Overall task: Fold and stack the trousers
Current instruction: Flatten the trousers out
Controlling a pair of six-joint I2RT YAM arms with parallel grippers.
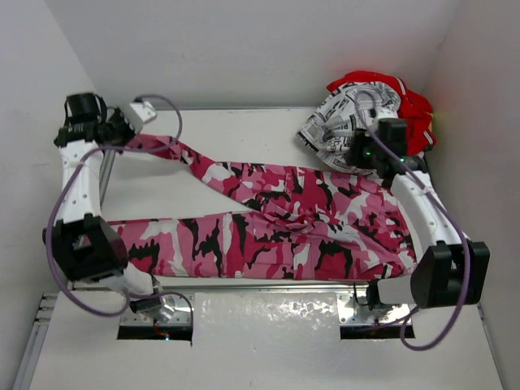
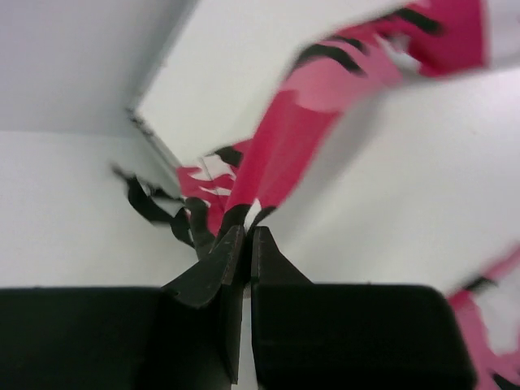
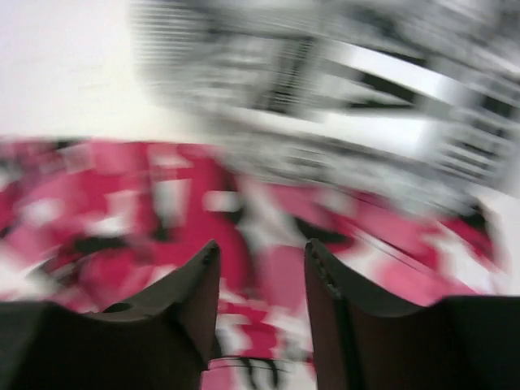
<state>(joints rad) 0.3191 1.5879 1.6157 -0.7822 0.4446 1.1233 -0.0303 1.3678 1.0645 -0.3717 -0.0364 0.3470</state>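
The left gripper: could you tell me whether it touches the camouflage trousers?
Touching. The left wrist view shows the left gripper pinched shut on a leg of the camouflage trousers.

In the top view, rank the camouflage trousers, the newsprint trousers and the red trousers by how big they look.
1. camouflage trousers: spread out, clearly largest.
2. newsprint trousers and red trousers: both bunched and overlapping, too alike to rank.

White arms (image 1: 81,185), black joints (image 1: 85,248) (purple cables (image 1: 54,213))
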